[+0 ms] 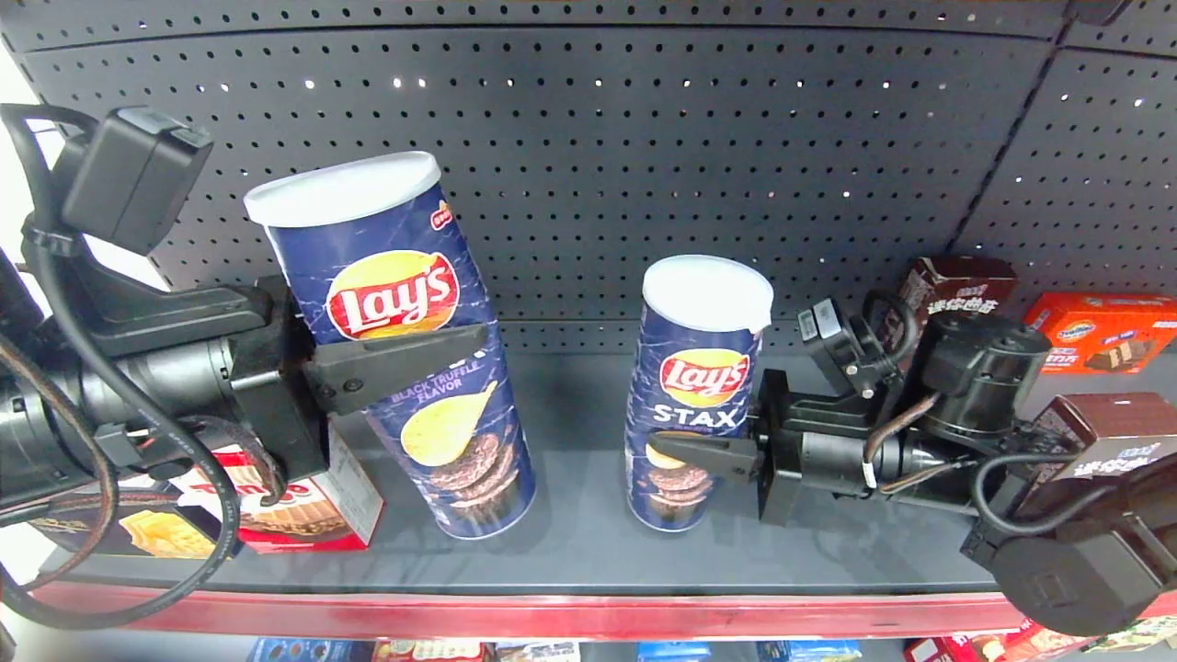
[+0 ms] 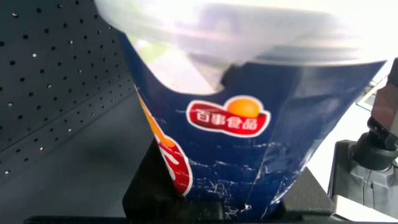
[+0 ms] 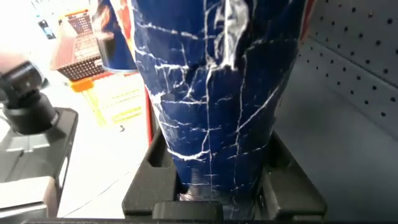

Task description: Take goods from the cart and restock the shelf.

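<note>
Two tall dark-blue chip cans with white lids are on the grey shelf (image 1: 570,552). The left can (image 1: 386,294) leans with its lid tipped to the left and its base low at the shelf board. My left gripper (image 1: 414,359) is shut on its middle, and in the left wrist view the can (image 2: 249,124) rises close above the gripper (image 2: 217,208). The right can (image 1: 703,368) stands upright mid-shelf. My right gripper (image 1: 685,446) is shut on its lower half from the right. The right wrist view shows this can (image 3: 217,93) between the gripper (image 3: 217,186) fingers.
A red-and-white biscuit box (image 1: 313,506) and a dark cracker box (image 1: 138,533) lie at the shelf's left, under my left arm. Brown boxes (image 1: 956,280) (image 1: 1113,432) and an orange box (image 1: 1103,331) sit at the right. The pegboard wall (image 1: 644,138) closes the back; free room lies between the cans.
</note>
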Robot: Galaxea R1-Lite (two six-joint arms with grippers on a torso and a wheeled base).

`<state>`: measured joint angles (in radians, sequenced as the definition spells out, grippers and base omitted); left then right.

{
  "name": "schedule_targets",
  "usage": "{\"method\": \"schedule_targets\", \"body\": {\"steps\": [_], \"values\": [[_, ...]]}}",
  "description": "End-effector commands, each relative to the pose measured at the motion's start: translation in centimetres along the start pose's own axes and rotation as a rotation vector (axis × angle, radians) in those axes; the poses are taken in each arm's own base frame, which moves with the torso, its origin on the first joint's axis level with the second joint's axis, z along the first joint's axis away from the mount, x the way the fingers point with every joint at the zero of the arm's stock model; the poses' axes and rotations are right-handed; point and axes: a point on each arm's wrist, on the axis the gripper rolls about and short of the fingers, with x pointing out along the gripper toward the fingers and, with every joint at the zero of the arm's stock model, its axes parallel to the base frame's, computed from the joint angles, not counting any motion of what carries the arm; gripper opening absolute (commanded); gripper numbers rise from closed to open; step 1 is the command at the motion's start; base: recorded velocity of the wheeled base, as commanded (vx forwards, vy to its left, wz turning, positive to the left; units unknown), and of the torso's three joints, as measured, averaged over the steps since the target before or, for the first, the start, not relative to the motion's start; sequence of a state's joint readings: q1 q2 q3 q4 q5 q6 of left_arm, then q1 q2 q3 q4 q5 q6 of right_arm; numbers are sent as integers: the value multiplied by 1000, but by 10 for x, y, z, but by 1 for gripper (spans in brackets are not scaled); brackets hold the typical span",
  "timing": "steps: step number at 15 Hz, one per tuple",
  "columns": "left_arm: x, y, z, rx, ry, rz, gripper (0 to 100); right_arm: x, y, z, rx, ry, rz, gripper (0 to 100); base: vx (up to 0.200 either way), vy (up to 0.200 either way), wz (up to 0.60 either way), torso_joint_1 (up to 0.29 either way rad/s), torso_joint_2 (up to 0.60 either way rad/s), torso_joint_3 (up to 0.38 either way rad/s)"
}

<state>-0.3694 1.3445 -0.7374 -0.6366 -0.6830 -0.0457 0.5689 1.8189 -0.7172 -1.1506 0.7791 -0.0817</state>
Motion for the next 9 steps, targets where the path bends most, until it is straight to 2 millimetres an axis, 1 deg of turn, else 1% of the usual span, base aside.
{"method": "schedule_targets", "body": {"steps": [1, 2, 3, 9], "values": [[0, 0, -1, -1, 1, 2, 0, 0, 1, -26, 36, 38, 3, 0, 0, 0, 0, 0, 0, 0], [0, 0, -1, -2, 3, 3, 0, 1, 2, -34, 41, 42, 5, 0, 0, 0, 0, 0, 0, 0], [0, 0, -1, -3, 4, 5, 0, 2, 2, -37, 43, 44, 9, 0, 0, 0, 0, 0, 0, 0], [0, 0, -2, -5, 6, 5, 0, 4, 0, -40, 43, 43, 18, 0, 0, 0, 0, 0, 0, 0]]}}
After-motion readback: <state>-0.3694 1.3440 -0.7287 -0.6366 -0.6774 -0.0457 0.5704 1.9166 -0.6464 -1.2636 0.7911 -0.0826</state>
